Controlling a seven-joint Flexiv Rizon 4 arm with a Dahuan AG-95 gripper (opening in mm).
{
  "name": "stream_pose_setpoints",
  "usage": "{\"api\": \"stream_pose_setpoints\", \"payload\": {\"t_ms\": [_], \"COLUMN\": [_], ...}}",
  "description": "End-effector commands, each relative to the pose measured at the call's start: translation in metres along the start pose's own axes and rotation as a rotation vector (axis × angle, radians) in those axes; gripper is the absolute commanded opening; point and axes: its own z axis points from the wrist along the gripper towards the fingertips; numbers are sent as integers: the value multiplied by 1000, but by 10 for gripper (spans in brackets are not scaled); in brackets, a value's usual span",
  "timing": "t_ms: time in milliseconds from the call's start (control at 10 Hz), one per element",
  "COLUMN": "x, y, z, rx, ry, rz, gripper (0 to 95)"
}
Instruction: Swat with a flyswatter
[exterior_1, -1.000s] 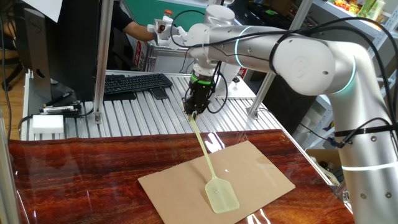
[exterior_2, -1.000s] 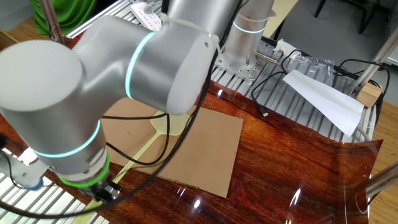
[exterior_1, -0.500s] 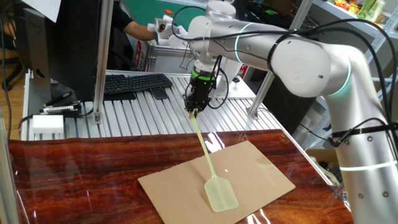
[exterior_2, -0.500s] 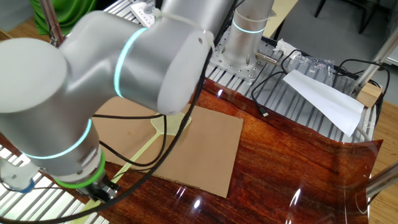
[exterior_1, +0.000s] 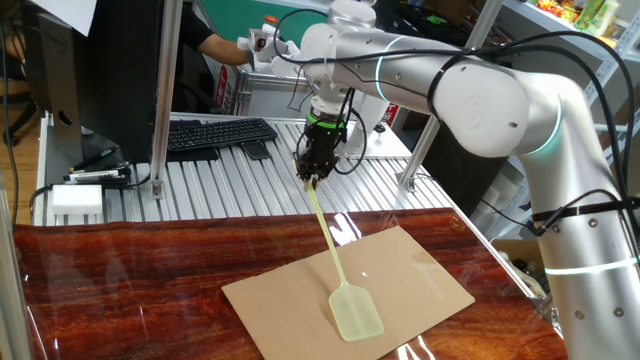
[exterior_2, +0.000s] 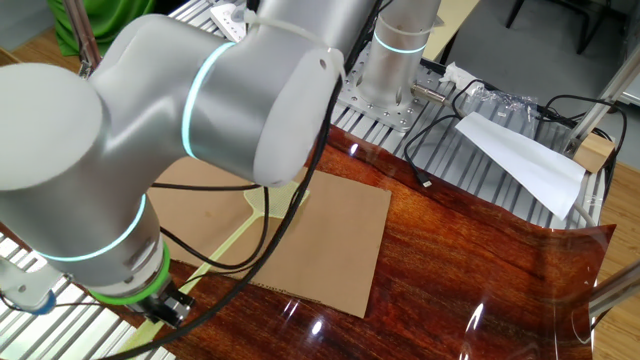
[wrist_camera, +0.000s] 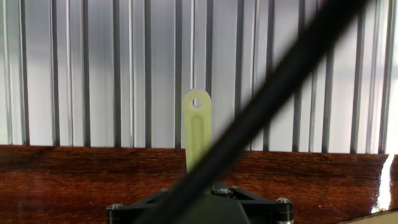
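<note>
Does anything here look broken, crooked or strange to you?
Nothing looks damaged. The gripper holds the pale yellow-green plastic flyswatter near its handle end, mesh head down on the flat brown cardboard sheet. One black cable blurs across the hand view.

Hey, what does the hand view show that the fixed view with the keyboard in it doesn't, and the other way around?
Only the hand view shows the hanging hole at the flyswatter's handle end, poking past the tool, with a blurred black cable crossing in front.

Only the keyboard view shows the mesh head lying on the cardboard sheet, the keyboard and the arm.

Both show the pale yellow-green handle held in the tool, the ribbed metal surface and the glossy wood tabletop.
</note>
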Motion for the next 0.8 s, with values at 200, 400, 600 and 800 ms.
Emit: {"api": "stream_pose_setpoints", "payload": {"t_ms": [200,400,600,800], "x": [3,4,1,-1], "y": [1,3,4,7], "z": [-7,-13,-24,-34], "rx": [-22,-18,-12,-2], "ry": [-44,-91,-91,-85], "rz": [10,18,24,24], "gripper": [0,0,0,0]}}
